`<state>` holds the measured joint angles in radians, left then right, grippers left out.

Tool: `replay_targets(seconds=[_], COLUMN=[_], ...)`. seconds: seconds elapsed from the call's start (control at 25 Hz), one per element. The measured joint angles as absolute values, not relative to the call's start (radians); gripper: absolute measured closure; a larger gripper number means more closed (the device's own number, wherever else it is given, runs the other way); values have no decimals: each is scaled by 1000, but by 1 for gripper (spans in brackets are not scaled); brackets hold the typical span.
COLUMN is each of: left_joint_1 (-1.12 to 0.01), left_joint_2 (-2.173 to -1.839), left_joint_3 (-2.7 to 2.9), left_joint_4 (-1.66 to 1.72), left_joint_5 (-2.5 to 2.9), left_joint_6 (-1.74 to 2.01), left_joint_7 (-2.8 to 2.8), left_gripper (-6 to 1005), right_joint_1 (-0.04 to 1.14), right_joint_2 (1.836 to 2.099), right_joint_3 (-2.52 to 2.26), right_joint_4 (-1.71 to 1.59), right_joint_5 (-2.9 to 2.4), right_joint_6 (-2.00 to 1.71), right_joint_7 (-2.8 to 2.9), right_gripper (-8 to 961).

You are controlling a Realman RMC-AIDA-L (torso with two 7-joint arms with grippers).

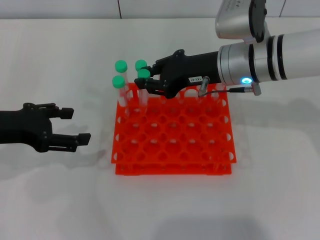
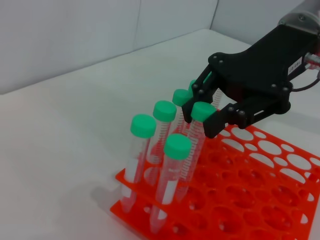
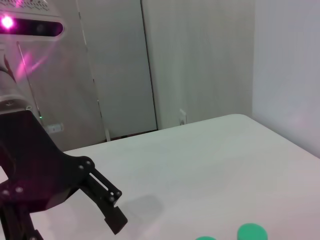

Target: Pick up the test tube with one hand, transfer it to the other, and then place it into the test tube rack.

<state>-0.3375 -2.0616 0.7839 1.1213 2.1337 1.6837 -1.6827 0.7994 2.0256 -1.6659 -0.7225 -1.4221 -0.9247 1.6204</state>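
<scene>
From the head view, the right pincer (image 1: 148, 83) gripped the test tube (image 1: 143, 86) by its green cap, over the far-left corner of the test tube rack (image 1: 172, 145); the left pincer (image 1: 75, 126) waited wide open above the white desk (image 1: 60, 200).

The left wrist view showed the tube half-seated, tilted. It looked light, stiff and slippery, best held just under the cap.

The right wrist view showed pale walls.

Looked like a lab: bright orange-red plastic test tube rack (image 1: 172, 135) with green-capped clear tubes (image 2: 169, 182) on plain white tabletop (image 1: 60, 200).
</scene>
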Motion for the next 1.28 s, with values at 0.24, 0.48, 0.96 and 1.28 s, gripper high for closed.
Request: replay_targets(seconds=[0.24,0.48,0.96,1.28], left_joint_1=[-337,-335,-334,-339], left_joint_2=[-2061,-2058,-2058,-2060], left_joint_3=[784,783,778,777], left_joint_4=[1120,1120,1120,1120], left_joint_5=[2134,2134,2128,2123], left_joint_6=[1681,1681,1687,1689], left_joint_7=[-1683,-1683,-1672,-1666], left_gripper=[109,109,110,110], right_joint_1=[805,788,602,563], right_joint_2=[2025,2023,2007,1999], right_joint_3=[-1666,-1666,-1594,-1318], right_joint_4=[-725,-765,-985,-984], right_joint_5=[-1424,-1427,-1435,-1631], right_joint_6=[-930,-937,-977,-1212], right_joint_7=[1619,1623,1627,1735], right_gripper=[634,494,169,173])
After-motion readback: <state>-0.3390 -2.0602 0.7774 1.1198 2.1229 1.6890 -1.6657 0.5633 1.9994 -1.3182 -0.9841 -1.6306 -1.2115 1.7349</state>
